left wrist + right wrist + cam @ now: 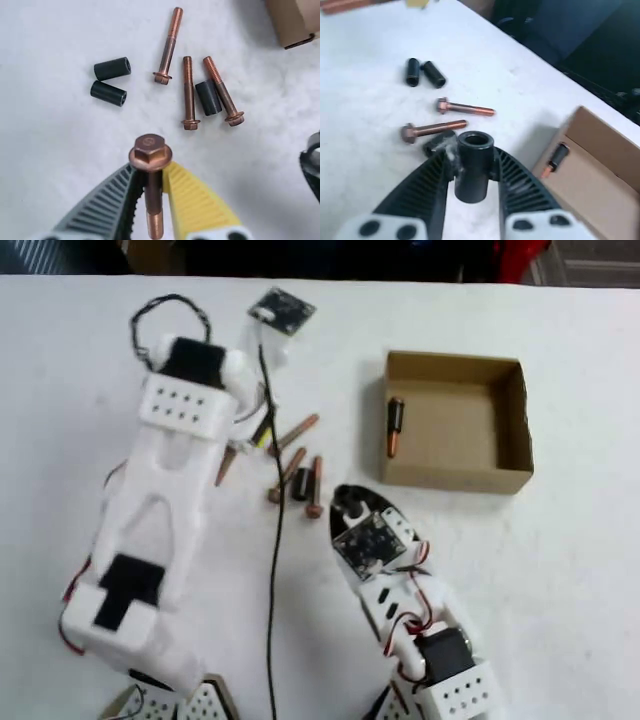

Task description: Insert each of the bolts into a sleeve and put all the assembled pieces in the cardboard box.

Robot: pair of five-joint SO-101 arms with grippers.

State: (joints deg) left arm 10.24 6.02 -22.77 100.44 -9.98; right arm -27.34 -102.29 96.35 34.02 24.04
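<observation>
Bolt [151,153] gripped by left claw [150,168], sleeve [473,172] by right claw [470,155].

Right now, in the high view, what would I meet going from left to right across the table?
Left arm → loose bolts → right tool holding a sleeve → cardboard box.

Copper bolts [189,92], black sleeves [112,68], one seemingly boxed
</observation>
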